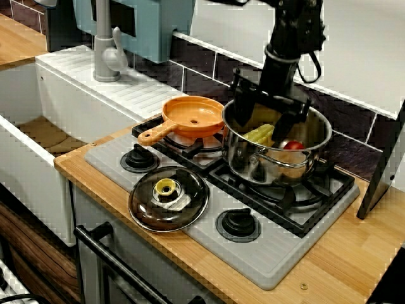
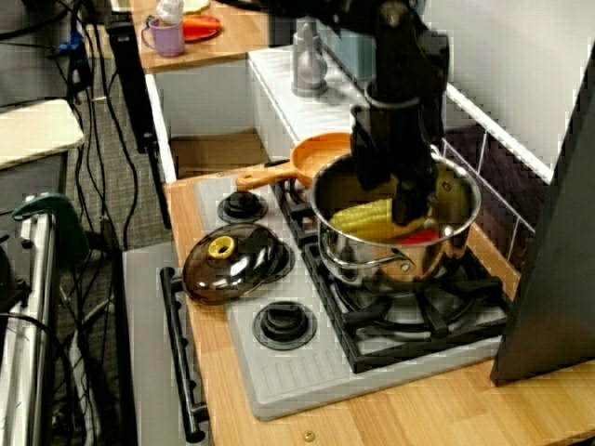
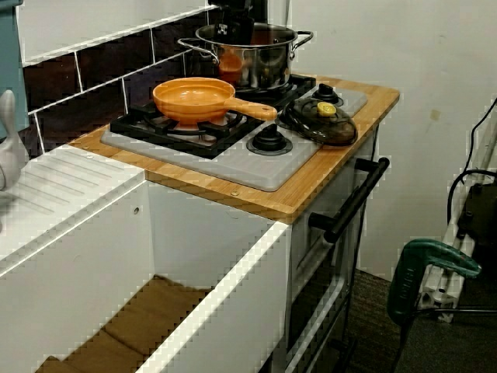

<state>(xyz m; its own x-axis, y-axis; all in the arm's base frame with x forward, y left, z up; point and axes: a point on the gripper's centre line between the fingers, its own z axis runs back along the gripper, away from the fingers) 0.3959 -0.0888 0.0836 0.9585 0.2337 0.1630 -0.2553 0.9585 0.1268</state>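
Presently the gripper [image 1: 262, 120], fingers spread and clasping nothing, is hanging inside the steel pot [image 1: 272, 170] at the hob's [image 1: 278, 259] far right corner, straddling the corn cob [image 1: 259, 135] beside a tomato [image 1: 292, 145], apparently at the reaching-in step.

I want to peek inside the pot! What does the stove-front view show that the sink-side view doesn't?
Only the stove-front view: the corn and a red thing inside the pot. Only the sink-side view: a green tool, low at the right. Both: the pot, the gripper reaching into it, the orange pan and the lid.
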